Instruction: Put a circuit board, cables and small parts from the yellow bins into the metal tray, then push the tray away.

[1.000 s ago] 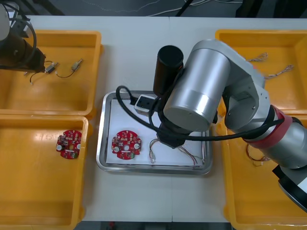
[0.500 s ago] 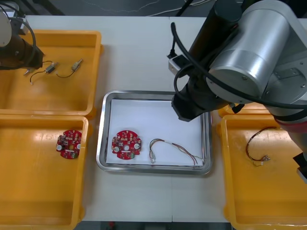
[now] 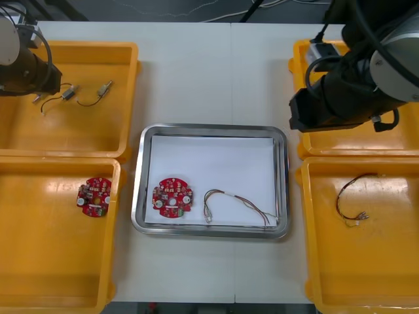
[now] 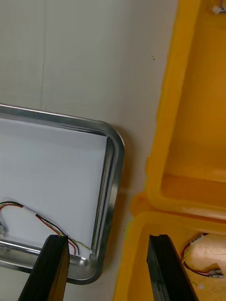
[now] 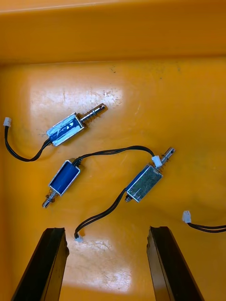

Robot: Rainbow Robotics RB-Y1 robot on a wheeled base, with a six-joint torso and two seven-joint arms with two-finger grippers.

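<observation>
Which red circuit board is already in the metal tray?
The board beside the cable in the tray; the other board lies in a yellow bin.

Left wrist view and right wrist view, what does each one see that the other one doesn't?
Left wrist view: the open left gripper over three small metal parts with black cables. Right wrist view: the open right gripper, a corner of the metal tray, a cable inside it, the table, a red and yellow cable. Both: yellow bins.

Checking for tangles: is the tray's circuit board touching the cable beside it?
Apart. The front view shows bare white paper between the circuit board and the cable.
</observation>
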